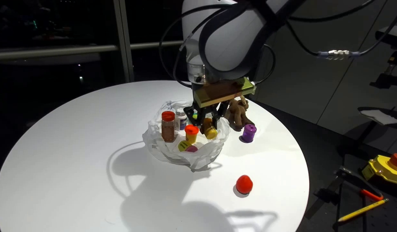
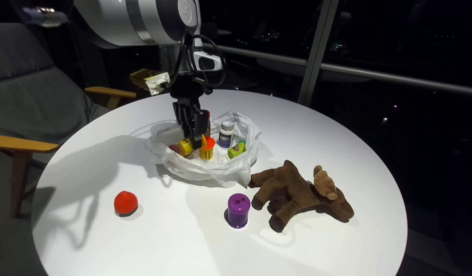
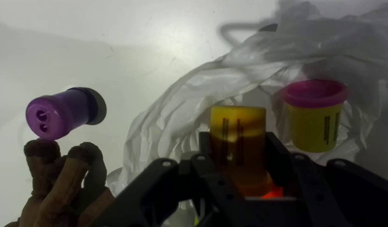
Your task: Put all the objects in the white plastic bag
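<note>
The white plastic bag [image 1: 200,158] stands open on the table, in both exterior views [image 2: 224,174]. It holds a red-capped jar [image 1: 168,128], a white bottle [image 2: 226,135], a green bottle [image 2: 236,150], a red-lidded tub [image 1: 191,134] and a pink-lidded tub [image 3: 316,124]. My gripper [image 3: 238,148] is shut on a yellow tub [image 3: 237,121], tilted within the bag's opening; whether it touches the bag's bottom I cannot tell. Outside lie a purple sharpener [image 2: 238,211], a brown plush moose [image 2: 293,189] and a red ball [image 1: 244,184]. The ball is out of the wrist view.
The round white table [image 1: 72,154] carries everything. The moose and the sharpener stand close beside the bag's rim. The red ball is farther off, towards the table's edge. A grey chair [image 2: 28,76] with wooden arms stands beyond the table.
</note>
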{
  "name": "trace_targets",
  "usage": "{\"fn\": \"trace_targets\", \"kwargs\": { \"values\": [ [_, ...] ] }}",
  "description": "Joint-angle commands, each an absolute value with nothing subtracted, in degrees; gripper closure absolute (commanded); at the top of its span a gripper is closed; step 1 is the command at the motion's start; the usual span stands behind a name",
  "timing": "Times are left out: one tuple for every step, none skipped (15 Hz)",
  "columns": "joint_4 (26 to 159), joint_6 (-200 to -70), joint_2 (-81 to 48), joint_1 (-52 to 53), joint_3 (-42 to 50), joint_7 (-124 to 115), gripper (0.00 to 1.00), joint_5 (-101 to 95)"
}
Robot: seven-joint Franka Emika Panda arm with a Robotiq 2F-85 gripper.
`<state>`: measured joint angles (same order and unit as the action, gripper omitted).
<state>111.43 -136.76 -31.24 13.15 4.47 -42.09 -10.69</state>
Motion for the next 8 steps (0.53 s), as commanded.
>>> {"fn": "trace_targets", "kwargs": {
  "values": [
    [104.08, -136.05, -36.06, 14.76, 7.3, -46.41, 0.81, -12.24],
    [102.78, -135.93, -37.2, 14.99, 8.07, -47.09, 0.81, -12.63],
    [102.11, -135.91, -37.87, 15.08, 8.59, -47.36, 0.81, -12.83],
    [101.3, -135.68, -38.71, 15.18, 9.14, -47.57, 0.81, -13.04],
    [100.99, -135.63, -39.24, 15.25, 9.59, -47.65, 0.81, -13.22],
    [100.37, -135.37, -40.02, 15.25, 9.93, -47.68, 0.74, -13.32],
    [100.2, -135.34, -40.43, 15.37, 10.35, -47.93, 0.31, -13.67],
    [99.75, -135.15, -40.84, 15.29, 10.54, -48.02, 0.31, -13.83]
  ]
}}
